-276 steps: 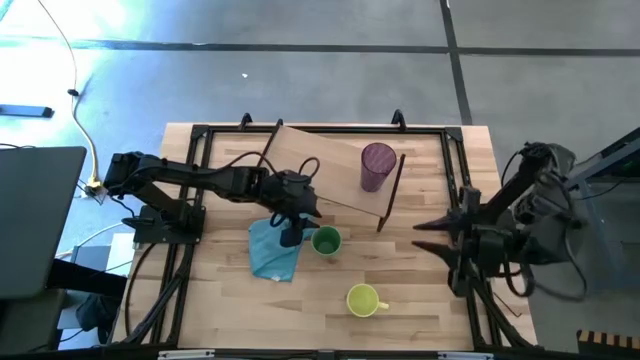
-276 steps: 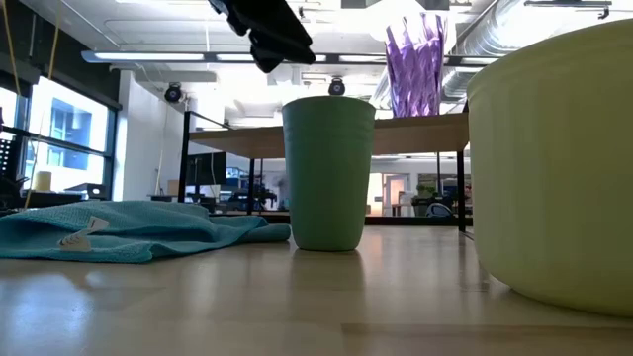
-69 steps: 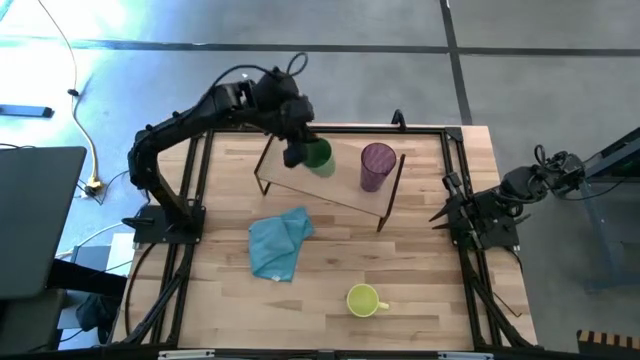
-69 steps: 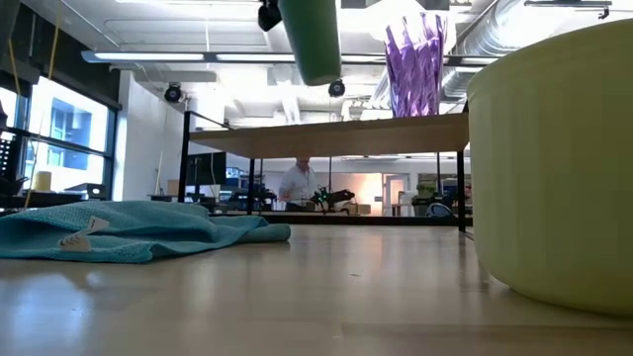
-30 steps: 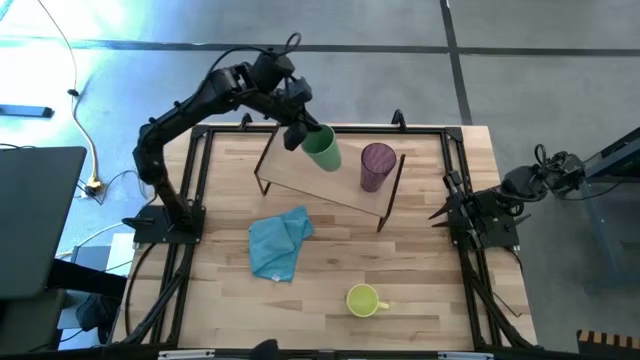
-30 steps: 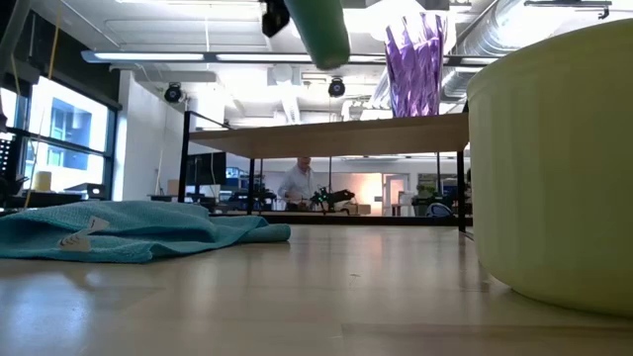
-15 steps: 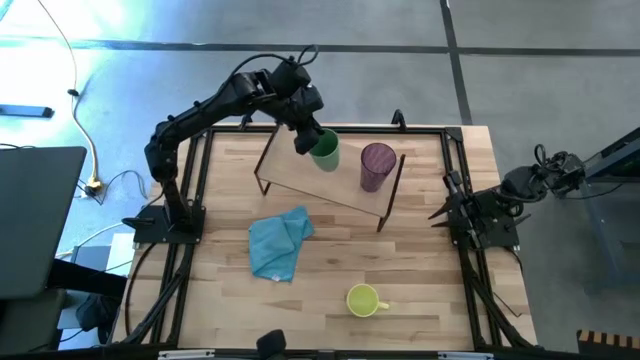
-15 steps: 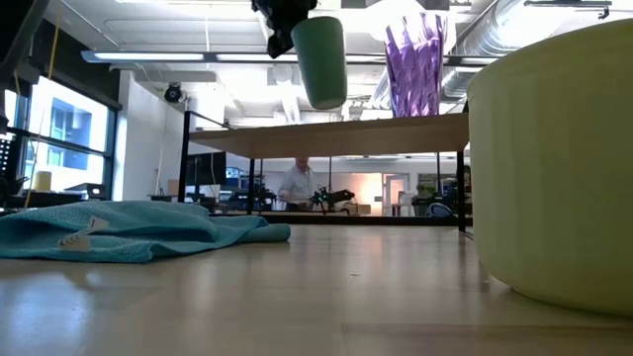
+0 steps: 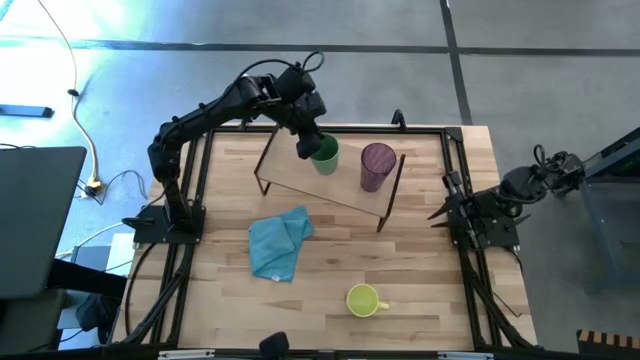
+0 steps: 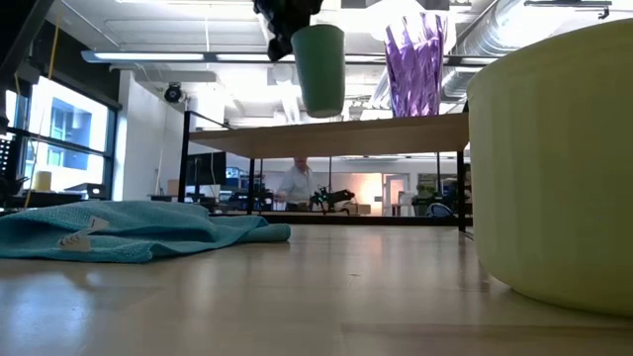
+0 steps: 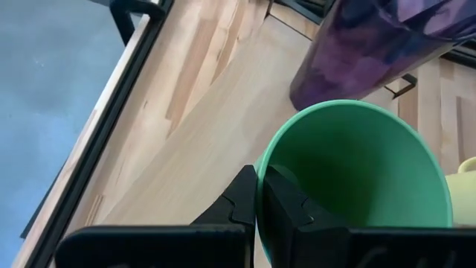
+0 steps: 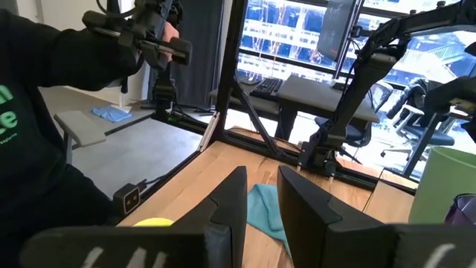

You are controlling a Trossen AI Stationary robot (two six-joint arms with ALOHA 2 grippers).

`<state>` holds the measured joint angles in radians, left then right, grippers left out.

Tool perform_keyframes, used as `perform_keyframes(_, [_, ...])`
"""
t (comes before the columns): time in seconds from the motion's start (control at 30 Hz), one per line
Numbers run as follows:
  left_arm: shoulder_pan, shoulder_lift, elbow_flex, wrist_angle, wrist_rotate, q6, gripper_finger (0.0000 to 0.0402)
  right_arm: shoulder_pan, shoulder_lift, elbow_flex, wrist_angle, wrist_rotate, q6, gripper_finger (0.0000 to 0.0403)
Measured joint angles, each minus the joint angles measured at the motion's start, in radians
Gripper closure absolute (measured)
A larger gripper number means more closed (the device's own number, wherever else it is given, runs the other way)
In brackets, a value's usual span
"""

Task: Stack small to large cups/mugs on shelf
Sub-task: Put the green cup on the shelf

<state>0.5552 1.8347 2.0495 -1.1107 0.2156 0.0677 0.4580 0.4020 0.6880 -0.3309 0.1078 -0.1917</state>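
My left gripper (image 9: 305, 146) (image 10: 287, 22) is shut on the green cup (image 9: 325, 154) (image 10: 319, 69), which hangs upright over the shelf (image 9: 320, 187) (image 10: 396, 131). To the cup's right, the purple tumbler (image 9: 377, 166) (image 11: 372, 37) stands on the shelf board. The yellow mug (image 9: 362, 299) (image 10: 554, 168) sits on the table near the front edge. My right gripper (image 9: 438, 217) (image 12: 262, 195) waits at the table's right edge, open by a narrow gap with nothing in it. My left gripper pinches the green cup's rim (image 11: 258, 179) on the side away from the tumbler, one finger inside (image 11: 286, 205) and one outside (image 11: 239, 199). The fingers point down from above. The cup hangs upright, its base close over the shelf board; whether it touches, I cannot tell.
A light blue cloth (image 9: 278, 244) (image 10: 129, 229) lies crumpled on the table in front of the shelf. Bare shelf board (image 11: 201, 141) shows beside the cup. A person's dark sleeve (image 12: 44, 112) shows beyond the table's left side in the right wrist view.
My left gripper has moved toward the table's far side and up over the shelf. It has turned, and the green cup has gone from standing on the table to being held and now hangs higher, next to the purple tumbler.
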Motion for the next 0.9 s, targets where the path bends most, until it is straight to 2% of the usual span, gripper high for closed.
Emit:
perform_keyframes(0.27, [-0.028, 0.017, 0.001, -0.003, -0.051, -0.002, 0.0401, 0.0, 0.007, 0.0, 0.003, 0.0, 0.007, 0.0336])
perform_keyframes(0.9, [-0.038, 0.049, 0.0, -0.009, -0.076, 0.007, 0.0402, 0.0, 0.032, 0.0, 0.003, -0.002, 0.036, 0.0336])
